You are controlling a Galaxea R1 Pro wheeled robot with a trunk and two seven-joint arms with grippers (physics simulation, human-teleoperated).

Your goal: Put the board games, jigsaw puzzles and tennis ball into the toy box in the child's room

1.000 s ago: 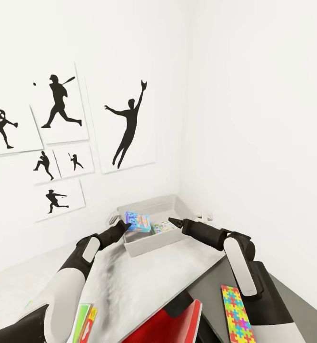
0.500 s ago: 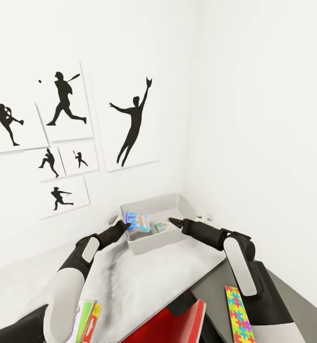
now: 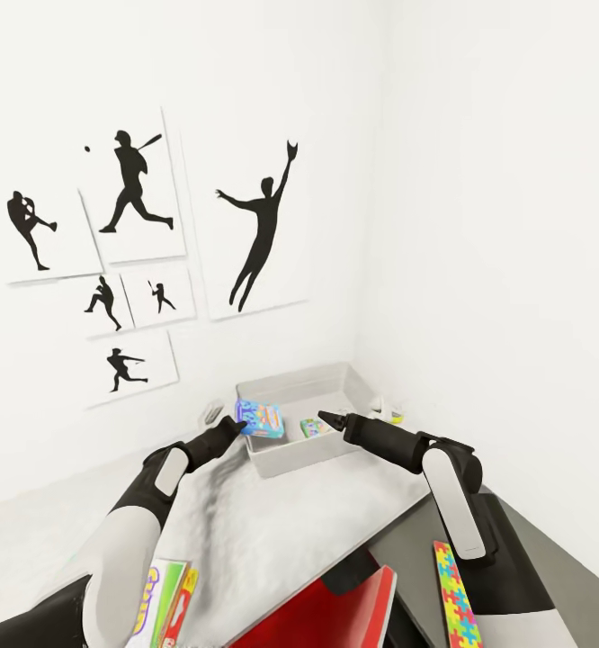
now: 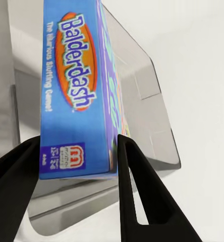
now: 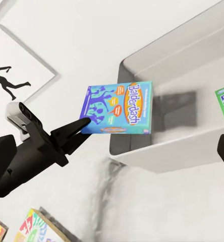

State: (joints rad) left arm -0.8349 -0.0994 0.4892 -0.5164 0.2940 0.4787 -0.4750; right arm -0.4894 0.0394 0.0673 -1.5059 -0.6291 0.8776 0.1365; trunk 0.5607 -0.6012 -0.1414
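We stand before the light-grey bench [image 3: 272, 531] in the corner of the child's room, with the baseball silhouette pictures [image 3: 138, 180] on the wall behind it. At the bench's far end sits the toy box [image 3: 292, 454], and one printed box [image 3: 314, 427] already lies inside it. Our left arm reaches toward the bin, and the left pincer [image 3: 239, 425] grips the blue board game [image 3: 259, 418] by one end, its fingers [image 4: 134, 186] pressed to either face, so the box hangs over the bin's near-left rim. The right pincer [image 3: 322, 417] hovers at the bin's near wall; whether it is wide or narrow we cannot tell.

We judge the step in hand to be the drop of this blue game. The next move calls for carrying it a little further over the bin's hollow, lowering it, and parting the fingers.

Left to fetch, near us, are another board game [image 3: 166, 601] at the bench's near edge and a jigsaw puzzle [image 3: 455, 598] on the dark lower section [image 3: 551, 549].
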